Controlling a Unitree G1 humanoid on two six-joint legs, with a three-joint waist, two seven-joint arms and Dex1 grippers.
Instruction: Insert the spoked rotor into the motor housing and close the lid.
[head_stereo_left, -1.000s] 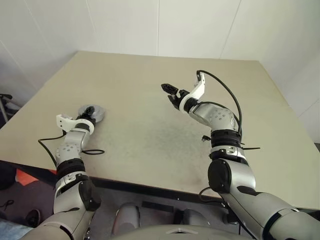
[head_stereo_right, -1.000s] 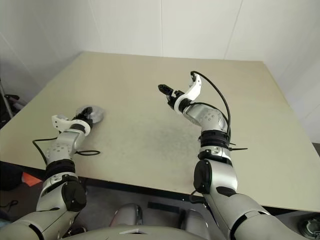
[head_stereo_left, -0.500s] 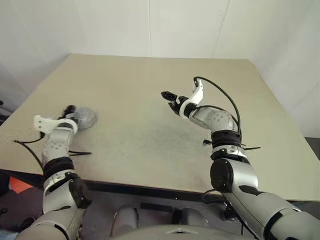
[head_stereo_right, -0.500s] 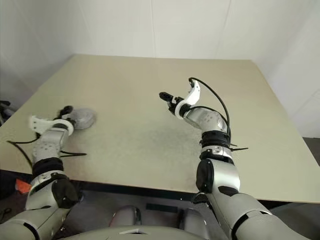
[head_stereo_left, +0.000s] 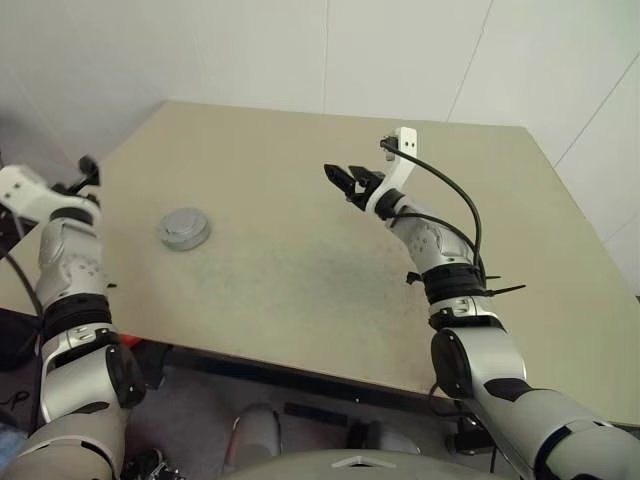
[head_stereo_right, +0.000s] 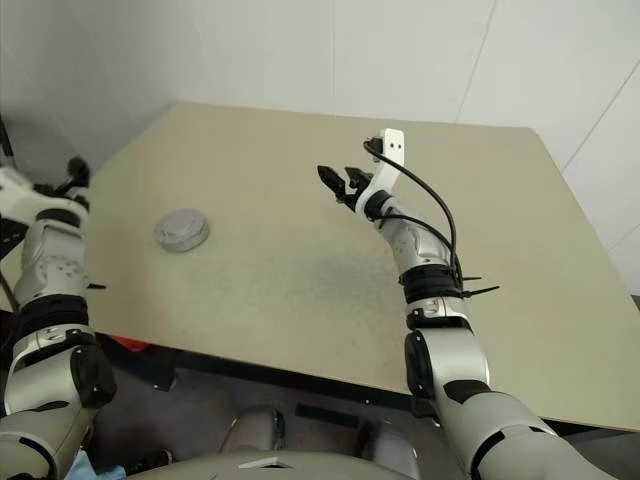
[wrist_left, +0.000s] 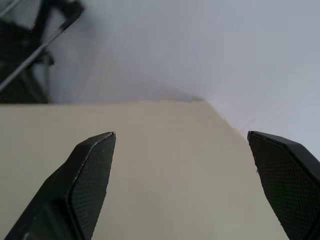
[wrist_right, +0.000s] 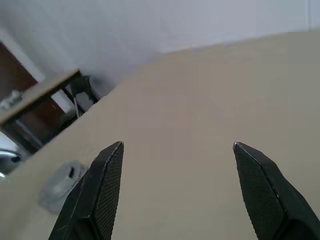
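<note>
The lid (head_stereo_left: 184, 228), a round grey disc with a raised grey centre, lies flat on top of a shallow silver-grey can, the motor housing (head_stereo_right: 181, 240), on the table's left part. The spoked rotor is hidden. My left gripper (head_stereo_left: 86, 168) hangs open and empty, raised off to the left of the lid, beyond the table's left edge; its fingers (wrist_left: 92, 165) stand wide apart. Over the middle of the table my right gripper (head_stereo_left: 346, 181) is open and empty, pointing left toward the far side. The lid (wrist_right: 62, 182) shows small and far off beside its fingers (wrist_right: 107, 175).
The beige table (head_stereo_left: 300, 270) carries nothing else. White walls (head_stereo_left: 300, 50) close in behind it and on the right. A dark stand or shelf (wrist_right: 45, 110) is beyond the table's left side. The table's near edge runs beneath my arms.
My left gripper opened, let go of the lid and rose up and to the left, away from it. The right wrist rolled and lifted slightly. The camera view shifted too.
</note>
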